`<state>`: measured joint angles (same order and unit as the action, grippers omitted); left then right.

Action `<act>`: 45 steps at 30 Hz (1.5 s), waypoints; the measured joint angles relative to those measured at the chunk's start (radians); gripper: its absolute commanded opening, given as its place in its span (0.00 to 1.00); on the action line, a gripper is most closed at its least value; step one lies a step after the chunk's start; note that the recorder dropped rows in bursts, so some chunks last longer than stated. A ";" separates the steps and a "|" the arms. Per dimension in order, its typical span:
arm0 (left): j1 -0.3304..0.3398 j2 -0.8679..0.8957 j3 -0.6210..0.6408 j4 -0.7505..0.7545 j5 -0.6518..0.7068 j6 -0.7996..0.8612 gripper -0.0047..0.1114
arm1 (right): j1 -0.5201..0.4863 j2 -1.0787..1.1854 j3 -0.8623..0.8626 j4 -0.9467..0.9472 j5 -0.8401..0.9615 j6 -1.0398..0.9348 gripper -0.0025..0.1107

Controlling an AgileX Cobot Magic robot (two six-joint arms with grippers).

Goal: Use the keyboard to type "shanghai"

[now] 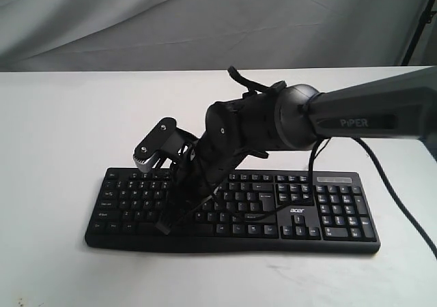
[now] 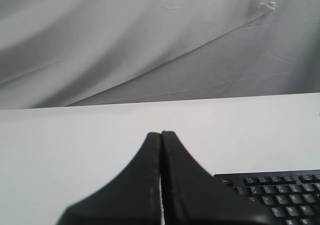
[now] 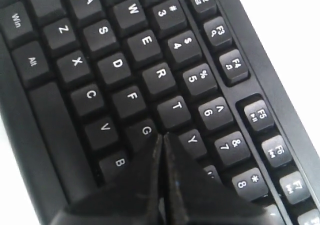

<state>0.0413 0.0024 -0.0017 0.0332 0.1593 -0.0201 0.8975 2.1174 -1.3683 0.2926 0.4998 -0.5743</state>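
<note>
- The black acer keyboard [image 1: 273, 201] lies flat on the white bench [image 1: 68, 129]. It sits toward the near edge, with its number pad at the right end in the exterior view.
- A grey cloth [image 1: 136, 20] hangs behind the bench.
- The right arm [image 1: 355, 112], marked "PiPER", reaches in from the right and across the middle. It bends steeply down over the left half of the keyboard.
- The right hand [image 1: 166, 224] points down at the letter keys, its tip at or just above the keycaps. Whether it actually touches them cannot be told.
- In the right wrist view, the two fingers of that hand are pressed together with only a thin seam between them, and they pinch nothing.
- Their shared tip sits where the G key [image 3: 145, 131], T key [image 3: 176, 106] and Y key [image 3: 192, 140] come together. The fingers hide the key directly beneath.
- The left hand [image 2: 161, 135] is likewise pressed together and holds nothing. It hangs over bare bench, apart from the keyboard, whose function-row corner shows just beside it in the left wrist view.
- A thin black cable [image 1: 399, 201] curves over the bench to the right of the keyboard.
</note>
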 measured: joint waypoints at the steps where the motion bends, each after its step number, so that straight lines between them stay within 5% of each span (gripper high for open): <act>1: 0.000 0.000 0.000 0.000 0.000 0.000 0.04 | 0.000 0.000 0.000 0.000 0.000 0.000 0.02; 7: 0.000 0.000 0.000 0.000 0.000 0.000 0.04 | 0.005 -0.024 -0.022 -0.006 -0.008 0.000 0.02; 18: 0.000 0.000 0.000 0.000 0.000 0.000 0.04 | 0.098 0.178 -0.396 -0.010 0.154 0.000 0.02; 45: 0.000 0.000 0.000 0.000 0.000 0.000 0.04 | 0.102 0.227 -0.409 0.033 0.155 -0.058 0.02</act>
<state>0.0413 0.0024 -0.0017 0.0332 0.1593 -0.0201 0.9995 2.3448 -1.7772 0.3255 0.6544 -0.6324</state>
